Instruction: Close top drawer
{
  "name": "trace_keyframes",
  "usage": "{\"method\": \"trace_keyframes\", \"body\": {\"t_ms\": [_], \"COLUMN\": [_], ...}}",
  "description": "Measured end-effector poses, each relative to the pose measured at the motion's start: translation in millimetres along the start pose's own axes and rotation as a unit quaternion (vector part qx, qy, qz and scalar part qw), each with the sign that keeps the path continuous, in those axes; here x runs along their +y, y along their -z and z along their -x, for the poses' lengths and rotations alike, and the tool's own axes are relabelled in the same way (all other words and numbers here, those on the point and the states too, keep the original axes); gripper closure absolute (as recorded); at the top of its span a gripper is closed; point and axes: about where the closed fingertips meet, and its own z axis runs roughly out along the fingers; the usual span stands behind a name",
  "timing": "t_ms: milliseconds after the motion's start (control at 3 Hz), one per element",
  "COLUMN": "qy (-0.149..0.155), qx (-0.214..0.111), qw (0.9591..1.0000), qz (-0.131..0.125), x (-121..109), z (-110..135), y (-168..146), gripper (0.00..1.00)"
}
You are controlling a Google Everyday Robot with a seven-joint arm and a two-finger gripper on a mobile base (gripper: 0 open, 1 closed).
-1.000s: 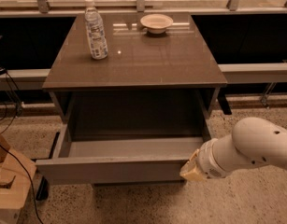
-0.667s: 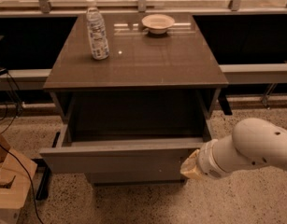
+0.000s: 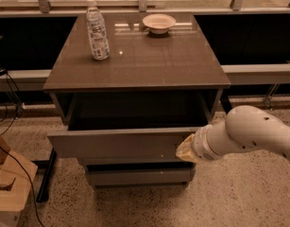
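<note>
The top drawer of the grey cabinet stands partly open, its plain front panel pulled out below the cabinet top, its inside dark. My gripper is at the right end of the drawer front, touching or very near the panel, at the end of the white arm that comes in from the right. A less tall drawer front shows below the top drawer.
A plastic water bottle and a small white bowl stand on the cabinet top. A cardboard box and cables lie on the floor at the left. A low ledge and a railing run behind the cabinet.
The top drawer front has moved back toward the cabinet, so less of its inside shows. The gripper has followed it inward.
</note>
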Motion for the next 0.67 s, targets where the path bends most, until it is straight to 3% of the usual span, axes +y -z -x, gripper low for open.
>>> {"method": "trace_keyframes", "body": {"t_ms": [333,667], "qy": [0.01,0.014], "qx": [-0.029,-0.045], "qw": [0.9995,0.9987], "qz": [-0.012,-0.018], "x": [-38.3,-60.1], "z": [15.6,24.6], "y": [-11.5,-18.5], "gripper": [0.81,0.51]}}
